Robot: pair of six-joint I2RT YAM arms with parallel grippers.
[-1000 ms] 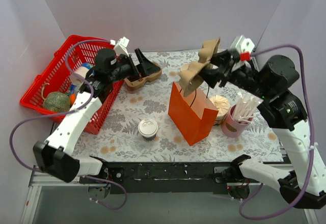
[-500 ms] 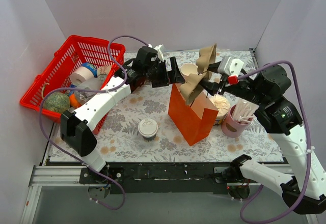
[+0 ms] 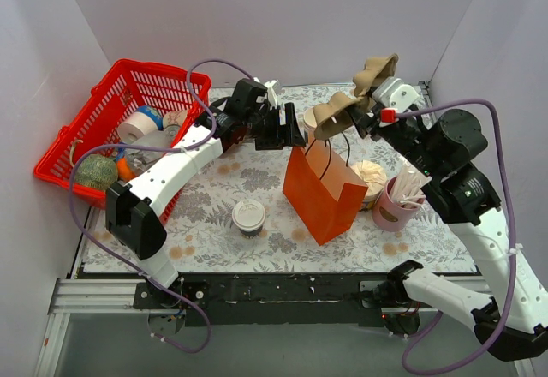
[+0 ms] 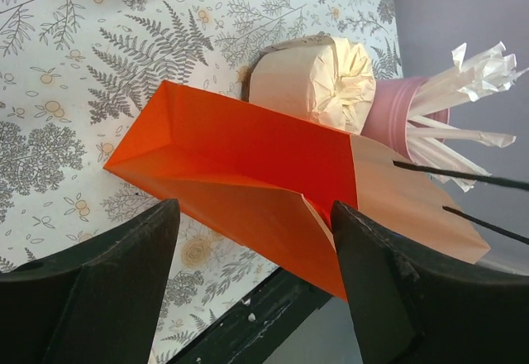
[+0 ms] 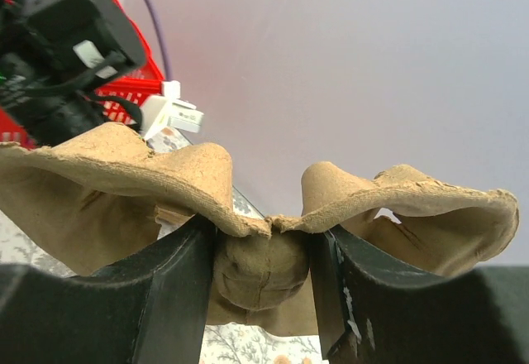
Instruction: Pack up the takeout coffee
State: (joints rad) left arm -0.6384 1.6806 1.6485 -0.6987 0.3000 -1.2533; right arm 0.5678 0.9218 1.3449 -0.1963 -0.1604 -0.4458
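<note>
The takeout coffee (image 3: 249, 217), a small paper cup with a white lid, stands upright on the floral mat, left of the orange paper bag (image 3: 321, 193). My left gripper (image 3: 294, 130) is open at the bag's top left rim. In the left wrist view (image 4: 254, 215) its fingers straddle the near wall of the bag (image 4: 248, 149), whose mouth gapes open. My right gripper (image 3: 366, 113) is shut on a brown pulp cup carrier (image 3: 347, 103) and holds it in the air above the bag's back edge. In the right wrist view (image 5: 263, 248) the jaws pinch the carrier's (image 5: 124, 165) centre knob.
A red basket (image 3: 81, 128) with several items sits at the far left. A pink cup of wrapped straws (image 3: 392, 204) and a paper-wrapped bundle (image 3: 372, 174) stand right of the bag. A cream round thing (image 3: 310, 120) shows behind the left gripper.
My left arm swung from beside the basket over to the bag's rim. My right gripper turned the carrier from hanging steeply to nearly level.
</note>
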